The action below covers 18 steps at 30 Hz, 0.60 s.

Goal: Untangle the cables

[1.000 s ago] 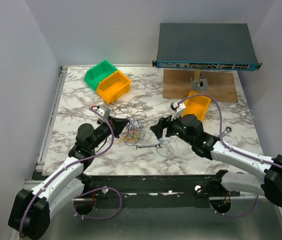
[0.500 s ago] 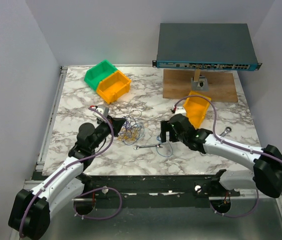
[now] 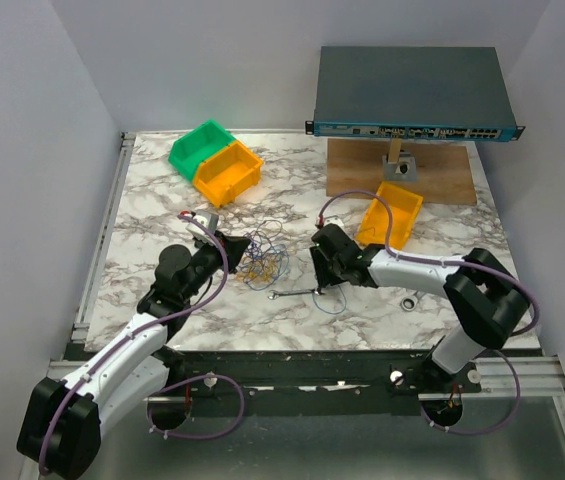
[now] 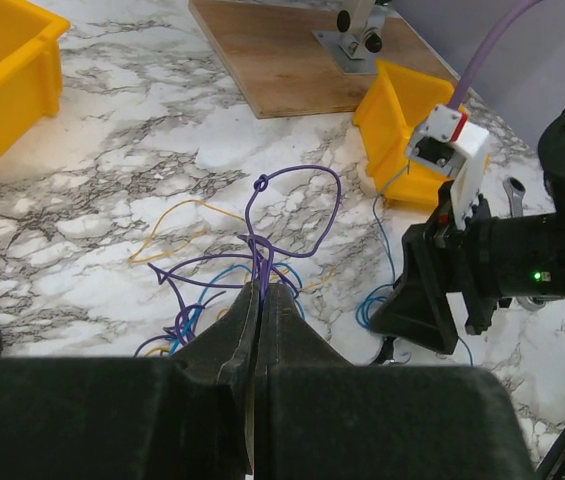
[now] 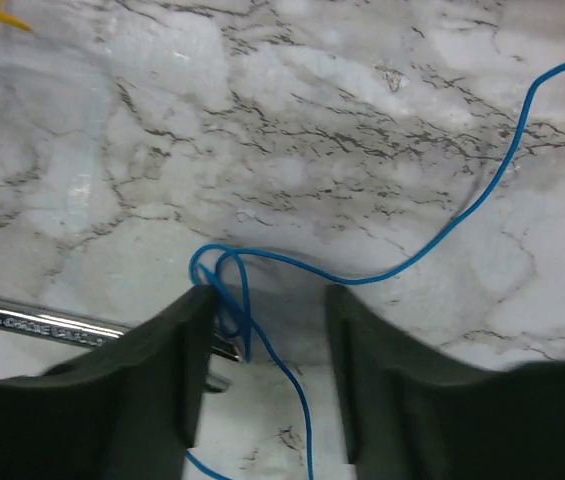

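**Left pincer (image 4: 260, 296) clamped on a purple cable (image 4: 300, 180); right pincer (image 5: 267, 305) wide over a blue loop**

The left pincer's jaws are pressed together with no gap showing, and the purple cable comes up from between the fingertips. From there it rises into a large open loop with a small knot at its top. Lower purple strands run off to the side, over blue and yellow cable (image 4: 177, 225) lying on the marble table (image 3: 292, 190). Seen from above, this bundle of cables (image 3: 262, 255) sits just ahead of the left pincer, between the two arms.

The right pincer stands low over the table with its jaws wide apart and nothing clamped. A small coil of the blue cable (image 5: 414, 258) lies between its fingers, close against one finger (image 5: 177, 350). One long strand curves away across the table, and another runs down toward the bottom of the wrist view. The shaft of a silver wrench (image 5: 42, 322) lies flat beside that finger, reaching in under the coil.

Further out, a green bin (image 3: 194, 143) and a yellow bin (image 3: 228, 170) stand together at the far left of the table. Another yellow bin (image 3: 390, 218) sits tilted behind the right arm, near a wooden board (image 3: 362, 172) under a grey network switch (image 3: 412, 90).
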{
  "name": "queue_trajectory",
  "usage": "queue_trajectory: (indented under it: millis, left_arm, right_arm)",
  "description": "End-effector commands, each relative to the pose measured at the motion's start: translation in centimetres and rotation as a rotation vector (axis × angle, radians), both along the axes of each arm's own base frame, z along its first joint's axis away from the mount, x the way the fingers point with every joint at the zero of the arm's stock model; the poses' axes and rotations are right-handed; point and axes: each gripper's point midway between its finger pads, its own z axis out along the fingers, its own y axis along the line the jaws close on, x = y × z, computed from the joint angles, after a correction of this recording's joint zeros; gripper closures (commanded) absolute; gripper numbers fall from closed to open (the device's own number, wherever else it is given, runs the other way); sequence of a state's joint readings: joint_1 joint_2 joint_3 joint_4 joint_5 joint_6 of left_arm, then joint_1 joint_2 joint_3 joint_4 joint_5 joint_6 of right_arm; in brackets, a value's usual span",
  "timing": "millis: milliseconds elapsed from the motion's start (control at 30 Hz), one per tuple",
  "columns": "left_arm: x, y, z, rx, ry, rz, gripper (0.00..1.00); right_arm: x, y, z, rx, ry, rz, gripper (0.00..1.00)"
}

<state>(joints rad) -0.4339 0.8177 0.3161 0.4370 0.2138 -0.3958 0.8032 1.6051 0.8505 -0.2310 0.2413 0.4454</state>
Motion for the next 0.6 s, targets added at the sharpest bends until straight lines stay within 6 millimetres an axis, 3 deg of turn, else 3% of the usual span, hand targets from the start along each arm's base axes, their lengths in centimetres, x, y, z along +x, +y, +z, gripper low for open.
queue_trajectory:
  millis: [0, 67, 100, 200, 433, 567]
  left_arm:
    - [0.6, 0.2, 1.4, -0.001, -0.031, 0.024, 1.0]
    - [0.6, 0.2, 1.4, 0.0, -0.032, 0.026, 1.0]
    - [0.6, 0.2, 1.5, -0.001, -0.032, 0.026, 1.0]
    - [0.6, 0.2, 1.5, 0.0, -0.033, 0.026, 1.0]
    - [0.5, 0.3, 1.6, -0.002, -0.036, 0.026, 1.0]
    - [0.5, 0.3, 1.6, -0.002, -0.036, 0.026, 1.0]
  right_arm:
    - [0.0, 0.6, -0.5, -0.001, 0.028, 0.019, 0.65]
    - [0.0, 0.6, 0.0, 0.008, 0.021, 0.016, 0.91]
    - [0.1, 0.5, 0.7, 0.018, 0.005, 0.008, 0.99]
    - [1.1, 0.2, 4.0, 0.05, -0.084, -0.037, 0.99]
    - [4.1, -2.6, 14.8, 0.122, -0.375, -0.202, 0.99]
    - [6.0, -4.9, 18.6, 0.149, -0.454, -0.286, 0.99]
